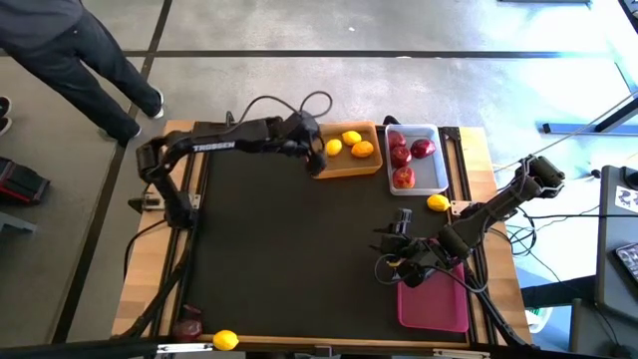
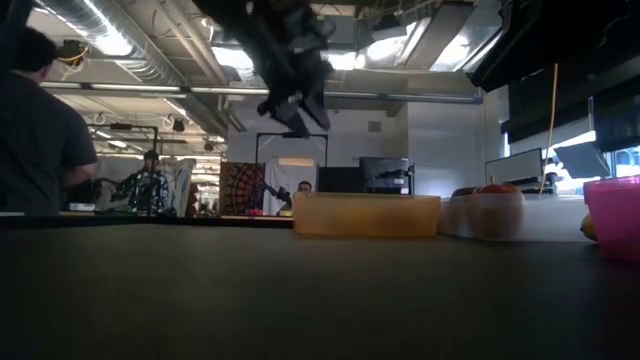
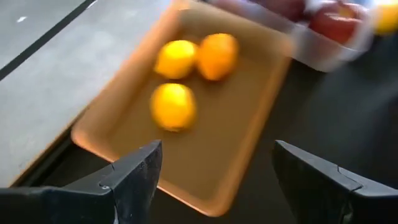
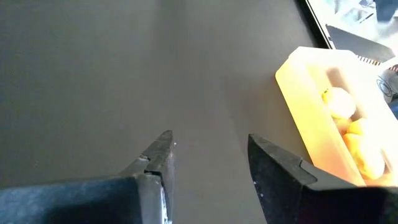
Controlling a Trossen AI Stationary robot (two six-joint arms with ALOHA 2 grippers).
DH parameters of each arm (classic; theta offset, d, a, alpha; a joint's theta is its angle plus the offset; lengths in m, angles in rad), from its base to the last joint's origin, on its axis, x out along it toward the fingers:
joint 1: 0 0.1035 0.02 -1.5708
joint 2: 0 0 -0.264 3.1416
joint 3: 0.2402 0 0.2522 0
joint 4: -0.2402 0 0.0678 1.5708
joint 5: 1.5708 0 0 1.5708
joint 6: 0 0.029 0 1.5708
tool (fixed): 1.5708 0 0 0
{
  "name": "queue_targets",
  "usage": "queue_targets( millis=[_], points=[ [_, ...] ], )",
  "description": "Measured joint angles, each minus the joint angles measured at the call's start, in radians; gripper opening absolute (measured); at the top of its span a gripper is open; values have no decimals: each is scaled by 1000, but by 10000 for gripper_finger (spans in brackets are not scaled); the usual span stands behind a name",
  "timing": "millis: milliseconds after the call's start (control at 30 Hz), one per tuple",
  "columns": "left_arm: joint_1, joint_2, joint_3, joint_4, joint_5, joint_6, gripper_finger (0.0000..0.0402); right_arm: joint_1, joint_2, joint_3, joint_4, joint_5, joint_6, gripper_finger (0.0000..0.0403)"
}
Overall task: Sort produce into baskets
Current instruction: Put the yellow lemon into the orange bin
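High view: the left gripper (image 1: 311, 150) is held over the near-left edge of the orange basket (image 1: 348, 166), its fingers spread apart with nothing between them. Just beyond it, inside that basket, two lemons (image 1: 333, 147) and an orange-tinted citrus (image 1: 362, 150) are seen close together. Beside the orange basket, farther from this gripper, the white basket (image 1: 439, 160) is filled with four red apples (image 1: 401, 156). The right gripper (image 1: 397, 254) is held open and empty above the dark mat, with the magenta basket (image 1: 435, 304) just beside it. A loose lemon (image 1: 438, 202) lies between that gripper and the white basket. Well apart from both grippers, another lemon (image 1: 225, 340) and a dark purple piece (image 1: 187, 324) lie at the table's front edge.
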Motion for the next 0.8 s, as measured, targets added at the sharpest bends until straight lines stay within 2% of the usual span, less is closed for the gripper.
queue_targets(
  millis=[300,633,800],
  points=[
    [-209,-72,0,-179,0,-31,300,0,0,0,10,0,0,156],
    [-453,-75,0,-388,-8,-176,300,0,0,0,27,0,-16,156],
    [-596,-75,0,-452,-11,-311,300,0,0,0,27,0,-16,156]
  ],
)
